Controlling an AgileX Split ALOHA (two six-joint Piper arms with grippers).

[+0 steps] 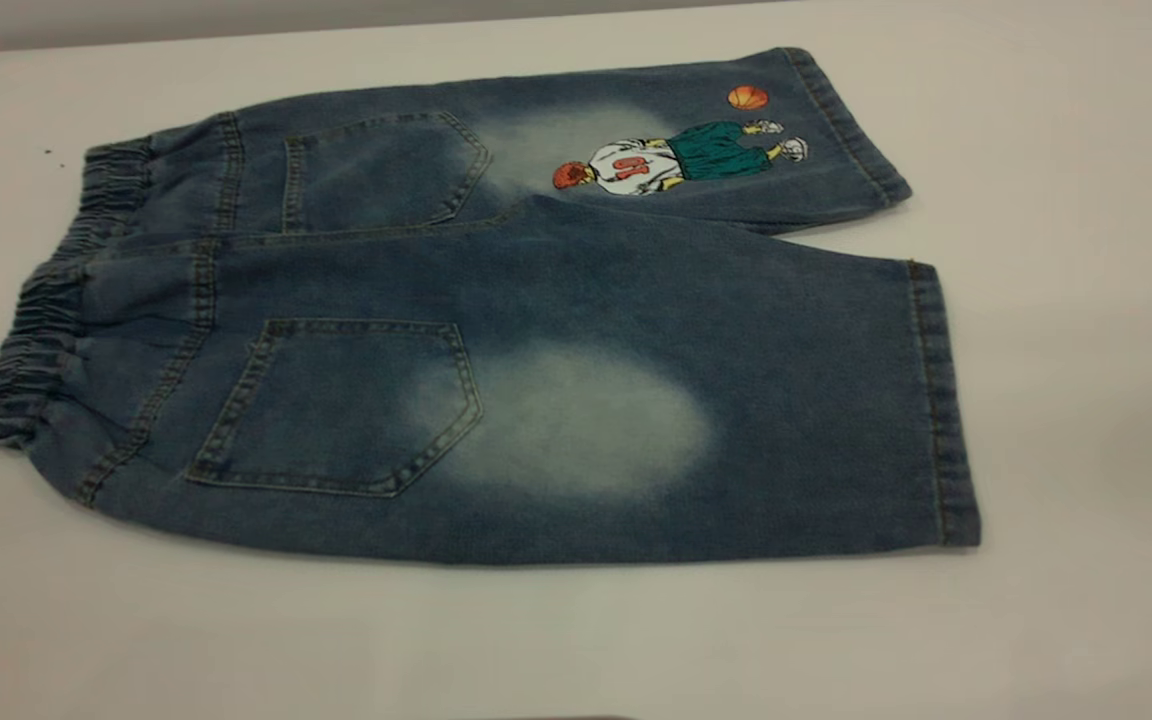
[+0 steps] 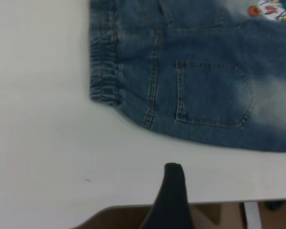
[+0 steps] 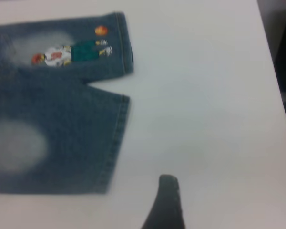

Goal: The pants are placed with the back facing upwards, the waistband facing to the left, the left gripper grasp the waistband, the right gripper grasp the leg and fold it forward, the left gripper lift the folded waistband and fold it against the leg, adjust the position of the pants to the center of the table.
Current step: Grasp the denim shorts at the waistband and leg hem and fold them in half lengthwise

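The pants (image 1: 496, 330) lie flat on the table (image 1: 1086, 300), back pockets up. The gathered waistband (image 1: 46, 320) points left. The leg (image 1: 736, 400) with the pale oval is nearest; the leg with the cartoon print (image 1: 676, 155) lies behind it. No gripper shows in the exterior view. The left gripper (image 2: 227, 190) hovers over the table's front edge, apart from the waistband (image 2: 104, 62); one dark finger (image 2: 173, 191) shows. The right gripper (image 3: 205, 193) hangs over bare table beside the leg's hem (image 3: 115, 143), one finger (image 3: 168, 200) visible. Both stand open, holding nothing.
The table's front edge (image 2: 219, 202) runs just by the left finger, with brown floor below it. Its right edge (image 3: 276, 95) shows in the right wrist view. Bare tabletop surrounds the pants on all sides. Tiny dark specks (image 1: 48, 153) lie at the far left.
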